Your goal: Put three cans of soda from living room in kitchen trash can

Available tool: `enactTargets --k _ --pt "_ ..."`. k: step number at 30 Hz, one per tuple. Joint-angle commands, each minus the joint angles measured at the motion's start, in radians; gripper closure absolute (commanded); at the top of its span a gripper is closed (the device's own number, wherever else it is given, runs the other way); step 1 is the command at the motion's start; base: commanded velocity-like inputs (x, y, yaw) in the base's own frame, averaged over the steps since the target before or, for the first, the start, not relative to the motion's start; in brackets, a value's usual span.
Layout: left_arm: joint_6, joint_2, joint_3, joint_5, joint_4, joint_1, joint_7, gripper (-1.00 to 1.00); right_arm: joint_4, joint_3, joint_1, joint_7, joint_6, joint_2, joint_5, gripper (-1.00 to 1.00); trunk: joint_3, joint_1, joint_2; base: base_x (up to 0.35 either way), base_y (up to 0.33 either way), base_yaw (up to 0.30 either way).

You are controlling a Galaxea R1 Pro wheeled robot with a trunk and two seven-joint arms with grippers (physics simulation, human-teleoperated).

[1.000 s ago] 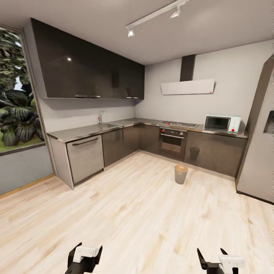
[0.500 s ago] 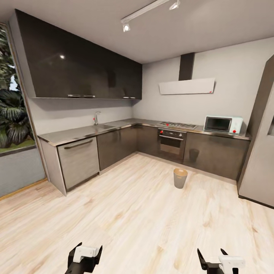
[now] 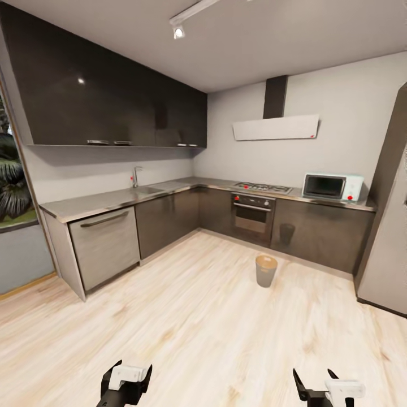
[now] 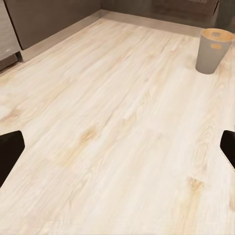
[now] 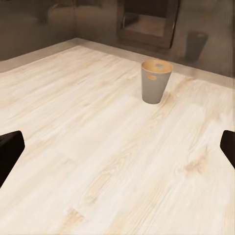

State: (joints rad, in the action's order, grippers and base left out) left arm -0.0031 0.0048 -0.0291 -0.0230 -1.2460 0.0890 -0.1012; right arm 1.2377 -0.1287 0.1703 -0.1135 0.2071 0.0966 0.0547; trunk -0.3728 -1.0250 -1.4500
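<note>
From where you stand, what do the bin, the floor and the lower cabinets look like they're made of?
The bin looks like matte plastic or card, grey-white outside, brown inside; can't tell which. The floor reads as pale wood planks with visible grain and knots. The lower cabinets look like dark glossy laminate or lacquer: the bin is mirrored in them.

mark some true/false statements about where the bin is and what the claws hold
1. The bin stands upright on the floor. True.
2. The bin sits on the counter. False: it is on the floor in front of the oven.
3. The left claw holds a can. False: it is open and empty.
4. A microwave sits on the counter. True.
5. The right claw is open. True.
</note>
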Motion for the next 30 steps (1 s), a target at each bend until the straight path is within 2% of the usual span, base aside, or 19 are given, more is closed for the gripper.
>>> enactTargets --k 1,13,30 --pt "0.0 0.0 0.0 0.0 0.0 0.0 0.0 -1.0 0.0 0.0 0.0 0.0 0.0 0.0 0.0 -1.0 0.001 0.0 0.0 0.308 -0.114 -0.146" --pt "-0.001 0.0 0.0 0.001 0.0 0.0 0.0 -1.0 0.001 0.0 0.0 0.0 0.0 0.0 0.001 -1.0 0.008 0.0 0.0 0.308 -0.116 -0.167" --pt "-0.001 0.0 -0.001 0.001 0.0 0.0 0.0 -1.0 -0.003 0.001 0.0 -0.001 0.0 0.0 0.001 -1.0 0.009 0.0 0.0 0.307 -0.116 -0.014"
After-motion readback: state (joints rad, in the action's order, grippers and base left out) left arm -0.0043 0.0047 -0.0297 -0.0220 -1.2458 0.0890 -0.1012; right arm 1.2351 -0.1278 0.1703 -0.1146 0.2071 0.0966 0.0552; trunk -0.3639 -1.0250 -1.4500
